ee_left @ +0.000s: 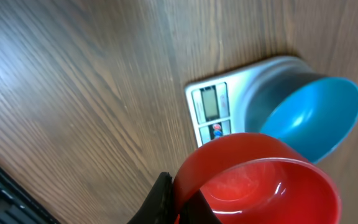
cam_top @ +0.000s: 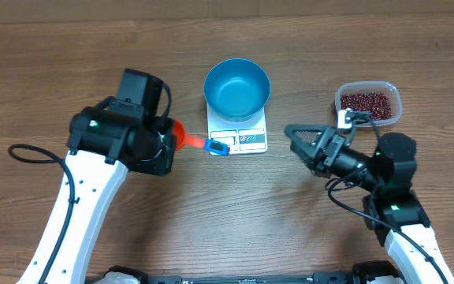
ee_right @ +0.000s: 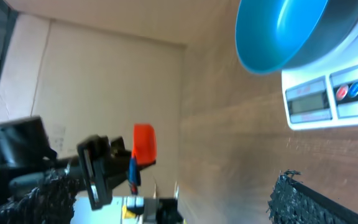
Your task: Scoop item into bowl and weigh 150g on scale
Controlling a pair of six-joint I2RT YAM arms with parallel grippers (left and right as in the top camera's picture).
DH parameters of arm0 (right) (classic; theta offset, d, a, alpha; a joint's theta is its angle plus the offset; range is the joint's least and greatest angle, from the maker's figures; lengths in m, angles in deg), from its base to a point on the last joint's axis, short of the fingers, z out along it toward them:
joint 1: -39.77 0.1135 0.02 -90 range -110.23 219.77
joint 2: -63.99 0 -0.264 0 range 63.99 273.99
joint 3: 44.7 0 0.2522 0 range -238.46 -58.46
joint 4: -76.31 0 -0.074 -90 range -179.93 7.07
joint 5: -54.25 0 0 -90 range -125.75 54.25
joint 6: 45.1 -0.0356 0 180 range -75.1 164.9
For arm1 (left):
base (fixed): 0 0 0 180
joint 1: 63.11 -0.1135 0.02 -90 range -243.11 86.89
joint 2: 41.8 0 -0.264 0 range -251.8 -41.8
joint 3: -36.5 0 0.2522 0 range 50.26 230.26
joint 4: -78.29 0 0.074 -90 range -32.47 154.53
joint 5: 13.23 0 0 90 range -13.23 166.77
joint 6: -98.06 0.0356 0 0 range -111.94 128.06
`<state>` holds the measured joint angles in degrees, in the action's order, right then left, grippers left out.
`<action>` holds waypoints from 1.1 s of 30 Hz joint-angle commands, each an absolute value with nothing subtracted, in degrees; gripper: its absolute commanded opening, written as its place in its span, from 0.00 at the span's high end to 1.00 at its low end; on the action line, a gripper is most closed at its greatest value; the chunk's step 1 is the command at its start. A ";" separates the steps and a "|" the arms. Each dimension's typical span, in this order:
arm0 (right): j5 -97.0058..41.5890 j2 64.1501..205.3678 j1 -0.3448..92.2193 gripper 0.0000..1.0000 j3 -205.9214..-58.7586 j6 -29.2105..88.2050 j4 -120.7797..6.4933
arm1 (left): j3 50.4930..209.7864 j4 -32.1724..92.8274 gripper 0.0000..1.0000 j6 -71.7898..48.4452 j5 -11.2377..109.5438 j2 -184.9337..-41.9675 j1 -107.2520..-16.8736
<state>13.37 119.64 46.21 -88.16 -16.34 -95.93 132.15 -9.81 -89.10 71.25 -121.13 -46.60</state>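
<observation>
Tiny loose beans (cam_top: 366, 102), apt to roll, lie in a tub (cam_top: 395, 93) at right; the bowl (cam_top: 237, 87) on the scale (cam_top: 239, 139) is empty. Left gripper (ee_left: 178, 205) clenches a red scoop (ee_left: 260, 186); right gripper (cam_top: 296, 140) gapes. Scoop, never pinch.

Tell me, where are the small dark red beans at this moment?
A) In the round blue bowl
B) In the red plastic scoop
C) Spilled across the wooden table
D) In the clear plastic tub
D: the small dark red beans lie in the clear plastic tub, while the round blue bowl on the flat white scale and the red plastic scoop hold nothing.
</observation>
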 commanded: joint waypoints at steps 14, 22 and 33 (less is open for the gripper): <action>9.26 121.24 57.05 0.00 -89.60 -22.94 -100.34 | 132.15 -4.74 0.96 -99.35 72.50 -121.31 -36.57; 9.31 121.24 58.80 0.00 -89.60 -24.12 -103.77 | 132.15 -3.67 0.96 -101.76 68.96 -124.43 -32.68; 8.87 121.24 58.80 0.00 -89.60 -24.14 -103.36 | 132.15 -2.91 0.96 -104.29 63.82 -127.87 -31.89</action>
<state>9.74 121.17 58.56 -88.16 -23.90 -103.38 132.15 -2.93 -101.78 66.33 -126.88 -32.33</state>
